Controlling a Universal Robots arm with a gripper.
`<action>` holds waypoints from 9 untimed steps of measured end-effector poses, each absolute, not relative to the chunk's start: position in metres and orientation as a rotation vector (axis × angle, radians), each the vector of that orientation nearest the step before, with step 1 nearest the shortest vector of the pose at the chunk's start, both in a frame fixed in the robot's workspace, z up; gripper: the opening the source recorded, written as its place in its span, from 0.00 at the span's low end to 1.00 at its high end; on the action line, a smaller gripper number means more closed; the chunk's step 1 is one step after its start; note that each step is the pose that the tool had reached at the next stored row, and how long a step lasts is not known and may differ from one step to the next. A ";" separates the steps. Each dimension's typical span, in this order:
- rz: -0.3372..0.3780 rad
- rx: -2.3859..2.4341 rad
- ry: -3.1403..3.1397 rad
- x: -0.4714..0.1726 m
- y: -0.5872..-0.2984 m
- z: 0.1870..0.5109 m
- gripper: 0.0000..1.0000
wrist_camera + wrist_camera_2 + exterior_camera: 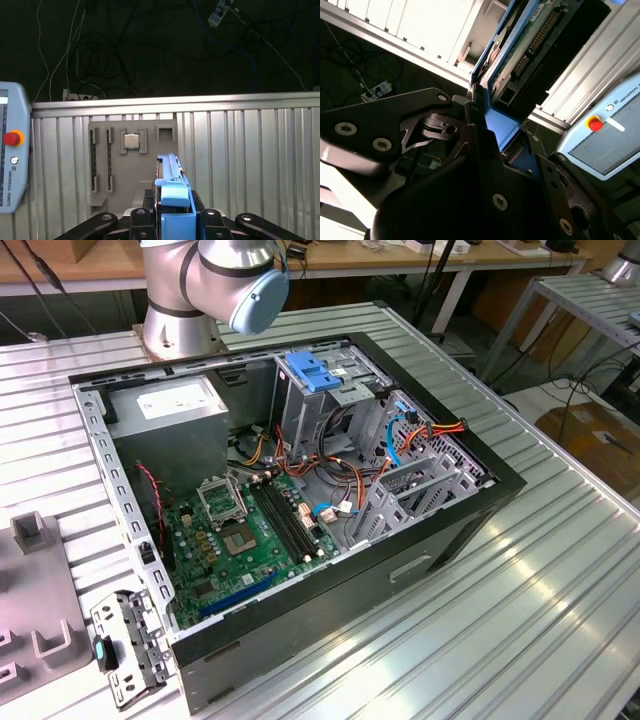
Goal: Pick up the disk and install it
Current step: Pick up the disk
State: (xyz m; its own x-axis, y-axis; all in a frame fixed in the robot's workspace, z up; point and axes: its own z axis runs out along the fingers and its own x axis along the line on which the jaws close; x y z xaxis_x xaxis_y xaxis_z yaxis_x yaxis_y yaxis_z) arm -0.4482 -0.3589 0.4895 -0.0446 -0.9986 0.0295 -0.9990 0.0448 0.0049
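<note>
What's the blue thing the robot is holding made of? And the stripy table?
The disk's blue frame looks like smooth, slightly glossy plastic; its green circuit board shows in the second wrist view. The table looks like bare ribbed metal, probably aluminium, judging by its bright sheen.

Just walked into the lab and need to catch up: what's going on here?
The robot arm's gripper is holding the disk, a drive in blue rails, edge-on between its fingers in both wrist views. Behind it in the first wrist view lie the ribbed metal table and a grey tray with a chip. The open computer case sits in the exterior view; the disk is not installed yet.
</note>
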 end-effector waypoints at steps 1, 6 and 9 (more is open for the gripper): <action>0.026 2.154 -2.253 -0.448 -0.359 0.491 0.37; 0.026 2.154 -2.252 -0.448 -0.359 0.494 0.37; 0.025 2.154 -2.252 -0.448 -0.359 0.494 0.37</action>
State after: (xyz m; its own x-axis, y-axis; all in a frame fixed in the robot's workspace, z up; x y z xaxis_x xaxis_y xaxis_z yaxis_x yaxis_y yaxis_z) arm -0.4482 -0.3589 0.4943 -0.0445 -0.9986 0.0293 -0.9990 0.0447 0.0054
